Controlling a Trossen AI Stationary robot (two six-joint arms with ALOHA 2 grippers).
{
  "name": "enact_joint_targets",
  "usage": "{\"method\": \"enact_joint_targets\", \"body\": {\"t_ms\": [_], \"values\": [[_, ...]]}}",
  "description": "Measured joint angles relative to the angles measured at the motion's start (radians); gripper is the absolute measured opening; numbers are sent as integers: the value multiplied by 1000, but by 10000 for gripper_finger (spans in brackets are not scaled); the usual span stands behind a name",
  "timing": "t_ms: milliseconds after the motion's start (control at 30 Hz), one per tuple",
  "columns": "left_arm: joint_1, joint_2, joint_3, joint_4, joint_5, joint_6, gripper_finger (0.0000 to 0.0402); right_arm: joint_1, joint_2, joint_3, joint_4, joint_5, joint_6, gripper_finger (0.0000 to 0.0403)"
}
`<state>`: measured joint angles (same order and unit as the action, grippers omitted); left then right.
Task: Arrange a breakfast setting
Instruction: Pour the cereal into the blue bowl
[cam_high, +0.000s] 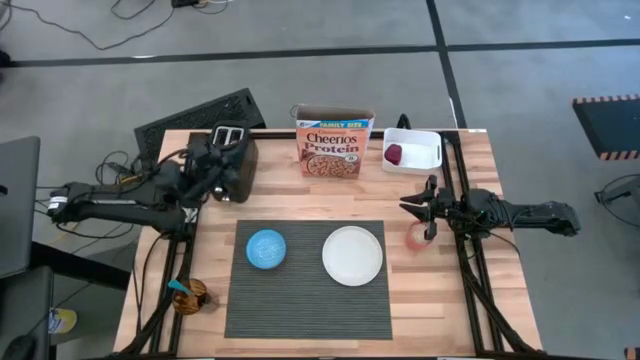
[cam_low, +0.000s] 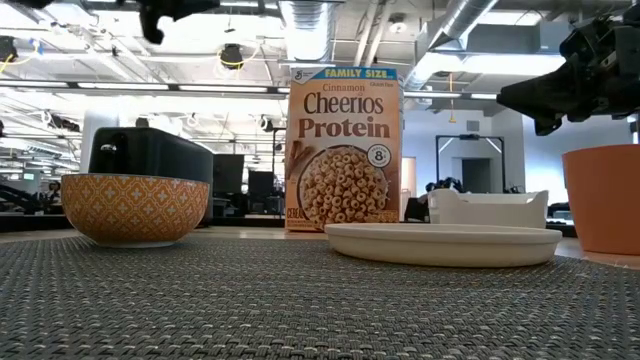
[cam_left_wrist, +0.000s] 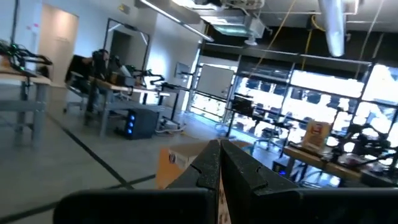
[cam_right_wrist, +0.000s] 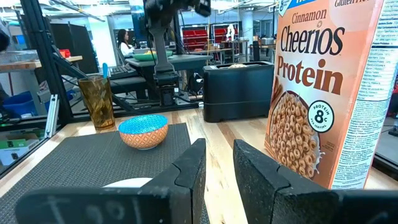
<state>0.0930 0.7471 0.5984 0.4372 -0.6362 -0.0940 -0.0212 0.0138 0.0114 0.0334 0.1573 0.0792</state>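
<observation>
Wooden tabletop (cam_high: 470, 290) is carrying a grey ribbed placemat (cam_high: 305, 300) at its middle, with a small blue bowl (cam_high: 266, 249) and a round white plate (cam_high: 352, 254) already sitting on it side by side. Behind the mat a cereal box (cam_high: 334, 141) is standing upright, flanked by a black toaster (cam_high: 232, 160) on one side and a white container (cam_high: 412, 150) on the other. A dark-red fruit (cam_high: 394, 154) is lying inside that container.

Hovering just off the plate's edge, the right gripper (cam_high: 428, 208) is sitting above an orange cup (cam_high: 416, 237), and its fingers (cam_right_wrist: 186, 171) are showing a narrow gap with nothing between them. The fruit is lying near it, farther back on the table, apart from the fingers. By my judgement the fruit is light, round and likely smooth, so it could roll or slip; pinching it gently across its widest part from above looks safest, keeping clear of the container's wall.

Over the toaster, the left gripper (cam_high: 215, 160) is hanging with its fingers (cam_left_wrist: 208, 171) pressed together and empty. A bagel may be sitting in a toaster slot, but I cannot tell. An amber glass (cam_high: 187, 295) is standing beside the mat's near corner.
</observation>
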Motion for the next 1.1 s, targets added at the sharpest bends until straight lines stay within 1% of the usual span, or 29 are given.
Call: {"method": "enact_joint_targets", "body": {"t_ms": [167, 267, 433, 500, 633, 700, 767, 967, 1033, 1100], "values": [[67, 127, 118, 0, -8, 34, 0, 0, 0, 0, 0, 0, 0, 111], [112, 189, 171, -13, -7, -4, 0, 0, 0, 0, 0, 0, 0, 111], [171, 260, 242, -102, 4, -41, 0, 0, 0, 0, 0, 0, 0, 111], [199, 285, 268, -141, 43, -51, 0, 0, 0, 0, 0, 0, 0, 111], [257, 334, 348, -257, 164, -99, 12, 0, 0, 0, 0, 0, 0, 111], [284, 362, 389, -323, 238, -96, 28, 0, 0, 0, 0, 0, 0, 111], [308, 395, 444, -406, 288, -94, 50, 0, 0, 0, 0, 0, 0, 111], [393, 469, 610, -657, 343, -112, 137, 0, 0, 0, 0, 0, 0, 111], [430, 492, 658, -707, 395, -113, 170, 0, 0, 0, 0, 0, 0, 111], [463, 511, 691, -716, 473, -113, 201, 0, 0, 0, 0, 0, 0, 111]]}}
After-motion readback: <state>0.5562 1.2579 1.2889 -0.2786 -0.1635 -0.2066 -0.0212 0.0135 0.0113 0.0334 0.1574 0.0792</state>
